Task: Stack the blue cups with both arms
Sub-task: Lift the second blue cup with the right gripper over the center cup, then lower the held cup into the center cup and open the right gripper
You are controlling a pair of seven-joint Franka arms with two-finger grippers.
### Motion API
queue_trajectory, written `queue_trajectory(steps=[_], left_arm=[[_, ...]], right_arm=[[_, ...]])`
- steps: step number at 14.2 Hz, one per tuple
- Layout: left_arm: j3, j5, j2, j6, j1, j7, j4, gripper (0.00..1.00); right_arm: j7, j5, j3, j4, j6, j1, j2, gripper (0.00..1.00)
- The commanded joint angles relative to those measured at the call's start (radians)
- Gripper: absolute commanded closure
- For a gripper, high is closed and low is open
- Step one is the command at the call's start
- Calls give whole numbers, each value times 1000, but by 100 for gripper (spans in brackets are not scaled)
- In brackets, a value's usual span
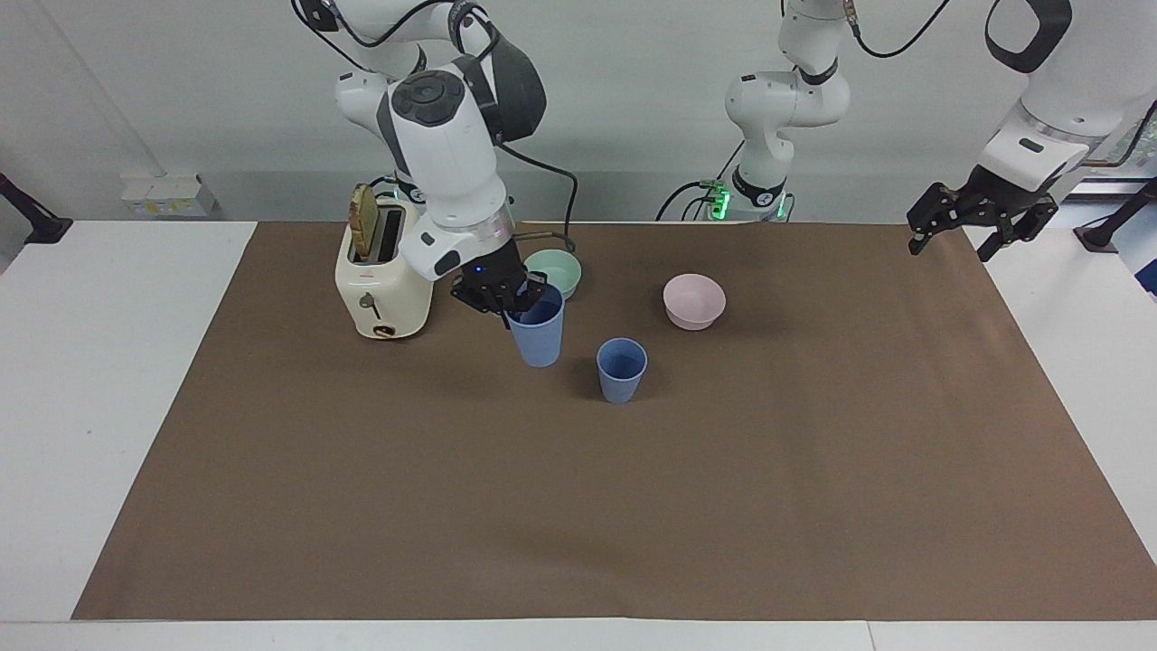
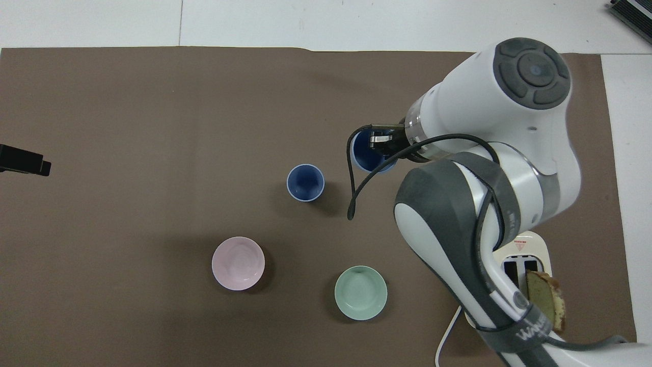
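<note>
Right end effector (image 1: 512, 301) grips a matte blue tapered cup (image 1: 538, 334) by its rim, lifted beside the second cup (image 1: 621, 370). Left end effector (image 1: 974, 220) waits with fingers spread, well apart from that cup.

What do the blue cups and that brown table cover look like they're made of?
Held blue cup and standing blue cup: probably matte plastic, with thin, even-coloured walls and no glare. Brown cover: likely paper or thin felt, flat, dull, faintly creased.

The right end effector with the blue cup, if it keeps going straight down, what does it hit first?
Probably the bare brown mat. The right end effector holds its carried cup beside the standing blue cup, not over it, though depth is uncertain.
</note>
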Motion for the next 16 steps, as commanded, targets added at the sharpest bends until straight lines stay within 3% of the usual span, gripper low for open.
queue_trajectory(steps=[1,6,16], left_arm=[[-2,24,-35,-11,-5,-20,-22,0],[-5,24,-38,0,-19,-108,-24,0],[-4,20,-33,3,-16,-111,-18,0]], right_arm=[[88,-16,-2,122,-21,70,67,100],[243,-100,-5,208,-17,208,163,100],[249,-110,3,148,0,199,186,100]])
